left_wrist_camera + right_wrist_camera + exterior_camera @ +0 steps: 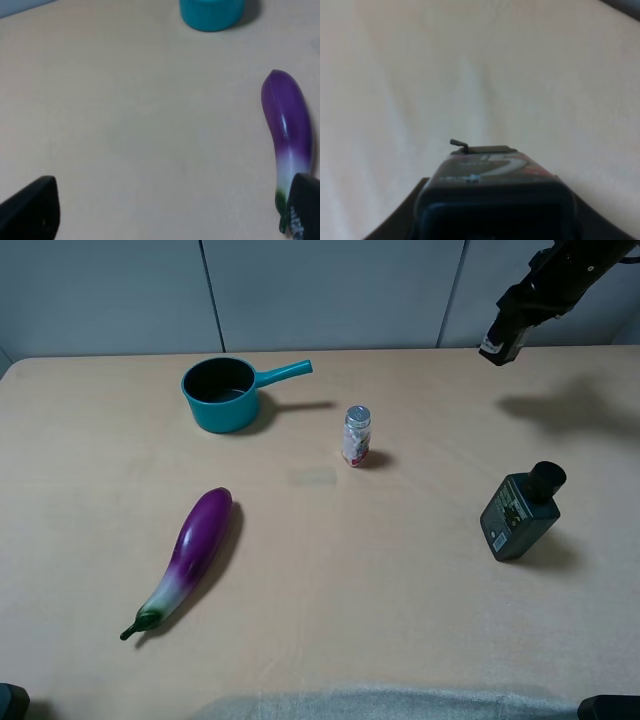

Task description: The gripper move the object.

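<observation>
My right gripper [515, 315] looks clamped on the object [497, 343], high over the far right of the table [420, 570]; a loose hold could drop it near the green bottle [520, 512]

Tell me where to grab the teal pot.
Probably the handle, from above: it juts out level toward the right in the high view, slim enough for jaws to close across, while the round body of the pot looks too wide.
</observation>
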{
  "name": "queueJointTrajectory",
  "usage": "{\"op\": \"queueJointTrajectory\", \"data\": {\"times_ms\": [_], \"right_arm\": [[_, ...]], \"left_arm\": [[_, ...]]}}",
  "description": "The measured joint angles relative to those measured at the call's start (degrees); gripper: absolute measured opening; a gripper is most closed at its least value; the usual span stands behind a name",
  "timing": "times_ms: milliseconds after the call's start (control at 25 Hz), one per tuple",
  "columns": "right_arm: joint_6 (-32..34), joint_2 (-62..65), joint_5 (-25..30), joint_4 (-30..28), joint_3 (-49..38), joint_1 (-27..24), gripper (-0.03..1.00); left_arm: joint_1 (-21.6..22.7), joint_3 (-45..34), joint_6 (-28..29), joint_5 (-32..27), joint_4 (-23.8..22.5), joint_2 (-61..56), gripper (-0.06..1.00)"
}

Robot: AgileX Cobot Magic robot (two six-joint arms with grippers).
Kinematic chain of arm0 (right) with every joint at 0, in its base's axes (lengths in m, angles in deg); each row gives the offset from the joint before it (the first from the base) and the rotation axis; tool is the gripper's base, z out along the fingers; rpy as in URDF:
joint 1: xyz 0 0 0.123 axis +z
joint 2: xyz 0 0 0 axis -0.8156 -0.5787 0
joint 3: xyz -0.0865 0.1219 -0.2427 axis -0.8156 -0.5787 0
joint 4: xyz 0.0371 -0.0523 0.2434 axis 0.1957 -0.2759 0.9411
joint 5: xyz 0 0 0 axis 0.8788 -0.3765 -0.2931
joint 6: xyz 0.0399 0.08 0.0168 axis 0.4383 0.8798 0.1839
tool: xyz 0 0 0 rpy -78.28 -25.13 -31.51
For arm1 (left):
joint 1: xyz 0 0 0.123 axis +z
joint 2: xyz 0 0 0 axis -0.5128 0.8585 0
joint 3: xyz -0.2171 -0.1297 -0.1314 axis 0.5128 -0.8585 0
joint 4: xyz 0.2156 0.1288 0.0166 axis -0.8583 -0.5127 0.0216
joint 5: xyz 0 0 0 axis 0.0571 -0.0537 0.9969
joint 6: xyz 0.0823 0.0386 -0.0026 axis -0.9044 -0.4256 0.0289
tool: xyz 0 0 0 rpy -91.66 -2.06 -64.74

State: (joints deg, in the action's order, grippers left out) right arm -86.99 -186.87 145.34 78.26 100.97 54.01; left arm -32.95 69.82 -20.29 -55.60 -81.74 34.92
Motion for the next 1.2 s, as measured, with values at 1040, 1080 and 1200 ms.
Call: {"op": "queueJointTrajectory", "data": {"times_ms": [1040,1080,1200], "right_arm": [[15.39,11.55,10.72,-8.43,0.0,13.01,0.32],[15.66,11.88,11.17,-8.43,0.0,13.68,0.32],[16.67,12.98,11.77,-8.69,0.0,15.98,0.32]], "left_arm": [[0.0,0.0,0.0,0.0,-0.06,0.0,0.9],[0.0,0.0,0.0,0.0,-0.06,0.0,0.9],[0.0,0.0,0.0,0.0,-0.06,0.0,0.9]]}}
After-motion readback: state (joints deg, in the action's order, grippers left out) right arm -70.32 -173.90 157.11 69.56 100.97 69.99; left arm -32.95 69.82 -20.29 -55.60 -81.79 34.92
